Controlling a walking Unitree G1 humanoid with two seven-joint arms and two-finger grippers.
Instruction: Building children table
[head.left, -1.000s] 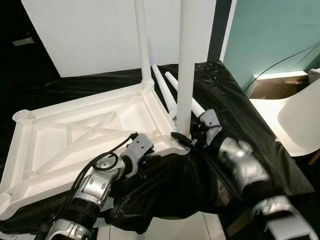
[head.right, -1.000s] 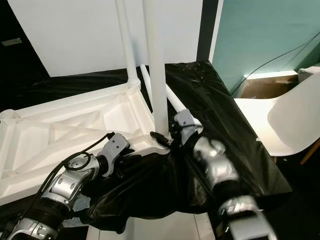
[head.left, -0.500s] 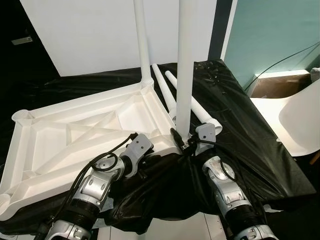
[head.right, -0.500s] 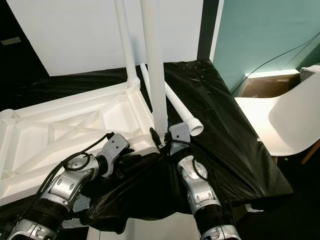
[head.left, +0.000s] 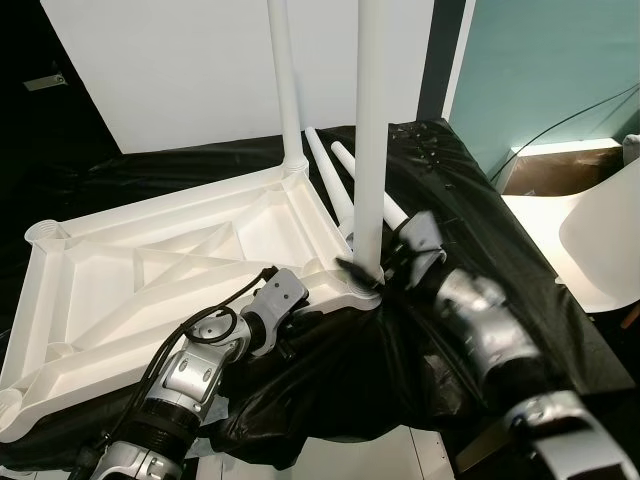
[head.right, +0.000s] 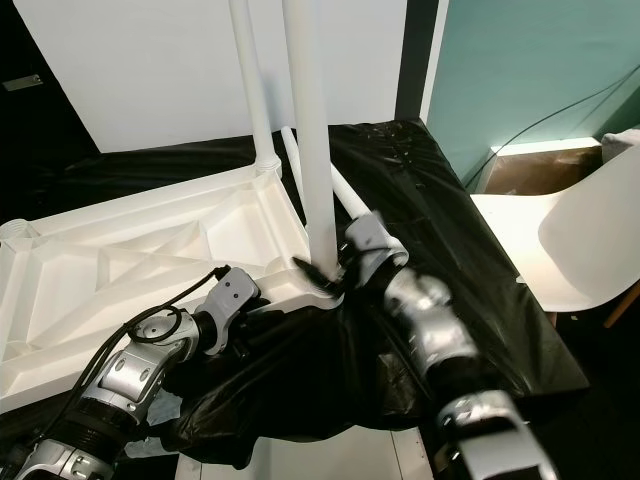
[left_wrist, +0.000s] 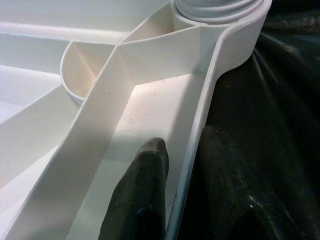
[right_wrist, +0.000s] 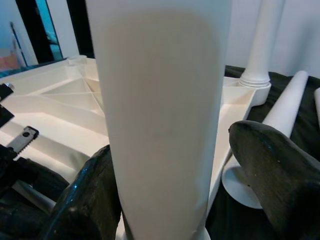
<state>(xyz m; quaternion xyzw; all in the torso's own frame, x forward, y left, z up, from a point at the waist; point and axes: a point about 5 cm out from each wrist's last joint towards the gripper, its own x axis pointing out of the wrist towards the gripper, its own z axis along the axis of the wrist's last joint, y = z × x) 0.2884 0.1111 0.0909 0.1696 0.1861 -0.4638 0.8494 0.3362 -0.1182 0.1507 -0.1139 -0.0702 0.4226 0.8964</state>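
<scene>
We note white wall panel behind, teal wall right. Black sheet covers work surface. White chair right, brown box beyond, cable on teal wall.

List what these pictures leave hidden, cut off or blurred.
- Tops of both standing table legs: cut off by the upper edge in the eye views.
- Right gripper: motion-blurred in the eye views.
- Seating of the near leg in its socket: hidden by the leg in the right wrist view.
- Tabletop near-left corner: cut by the left eye view's edge.
</scene>
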